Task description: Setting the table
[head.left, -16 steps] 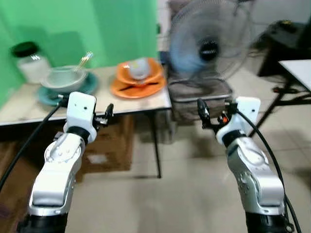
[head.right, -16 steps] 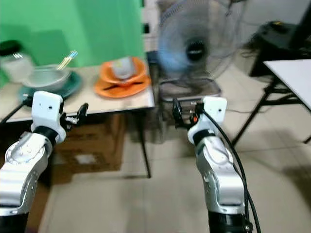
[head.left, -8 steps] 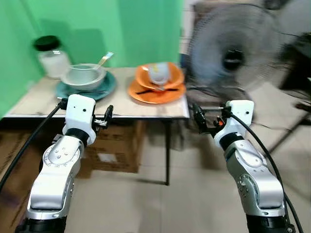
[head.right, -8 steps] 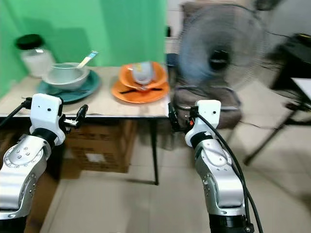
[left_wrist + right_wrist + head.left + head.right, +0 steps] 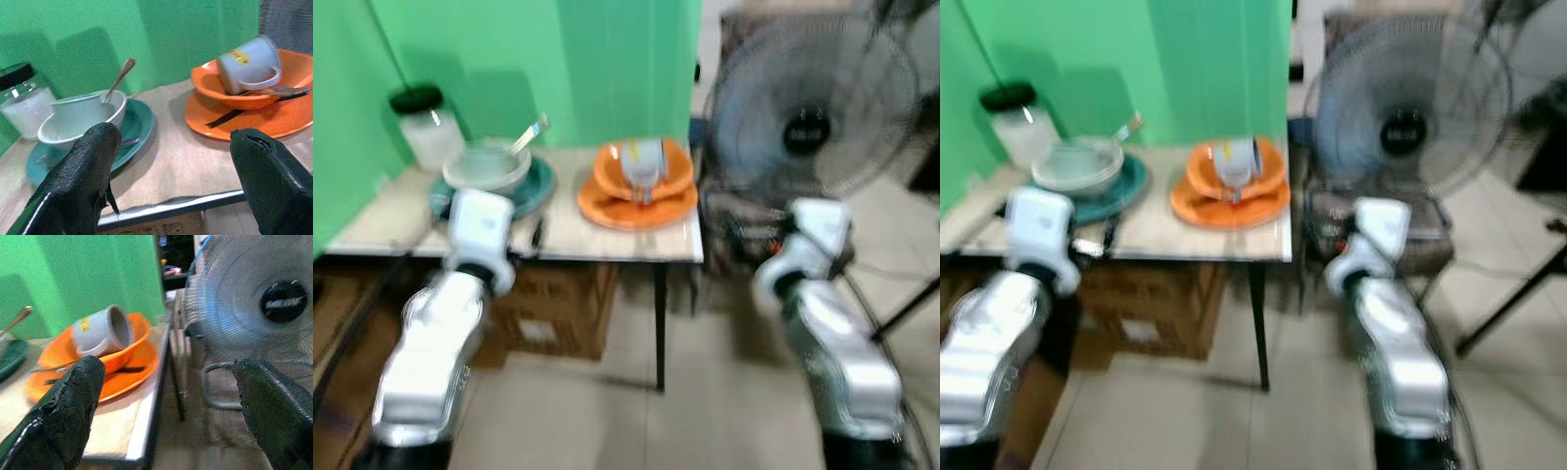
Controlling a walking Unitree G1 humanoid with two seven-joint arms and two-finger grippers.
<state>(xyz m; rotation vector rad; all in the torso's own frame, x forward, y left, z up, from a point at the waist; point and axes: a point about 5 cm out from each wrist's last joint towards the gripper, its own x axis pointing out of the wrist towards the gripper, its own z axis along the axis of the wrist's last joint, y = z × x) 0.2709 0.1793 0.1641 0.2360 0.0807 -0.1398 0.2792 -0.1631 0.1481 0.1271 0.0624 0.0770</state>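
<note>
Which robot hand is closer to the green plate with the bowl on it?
Left. The left gripper is at the table edge facing the green plate; the right gripper is off by the table's far end.

A pale, wood-toned tabletop [image 5: 570,233] on dark legs stands against a green wall. Toward 10 o'clock on it sits a clear jar [image 5: 424,130] with a black lid. Just beside the jar, at 9 o'clock, a teal plate [image 5: 138,122] lies flat on the surface. At 3 o'clock, near the right edge, an orange plate [image 5: 288,119] lies flat, apart from the teal one.
</note>
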